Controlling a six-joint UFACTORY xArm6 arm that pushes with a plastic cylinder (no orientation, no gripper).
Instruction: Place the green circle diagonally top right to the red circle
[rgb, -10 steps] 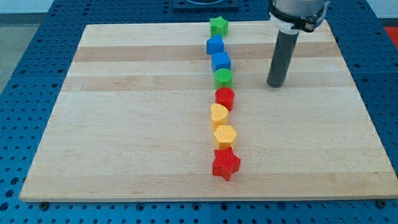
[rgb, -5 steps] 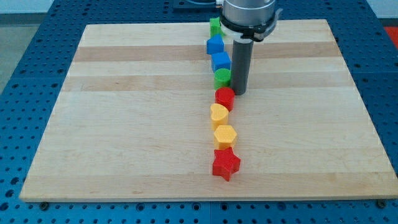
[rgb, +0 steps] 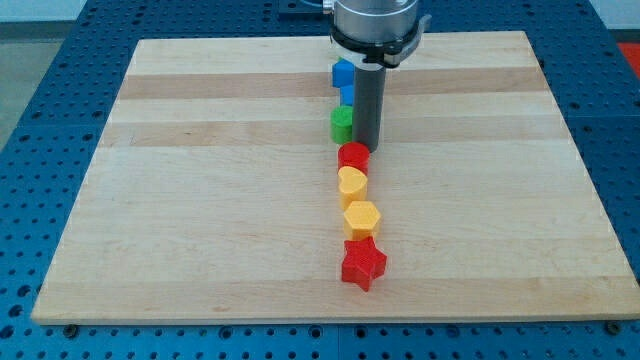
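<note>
A wooden board (rgb: 200, 200) carries a column of blocks down its middle. The green circle (rgb: 342, 124) sits at 11 o'clock from the red circle (rgb: 353, 157), just beside it. My tip (rgb: 366, 145), a bare rod grasping nothing, presses the green circle's right side, at 1 o'clock from the red circle. Below lie two yellow blocks (rgb: 352, 184) (rgb: 361, 217) and a red star (rgb: 363, 263); a blue block (rgb: 343, 72) shows above.

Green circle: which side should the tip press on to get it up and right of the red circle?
Press the green circle's left face and push toward the view's right. My tip now sits at its right side, just above the red circle, so it would need to go around first.
</note>
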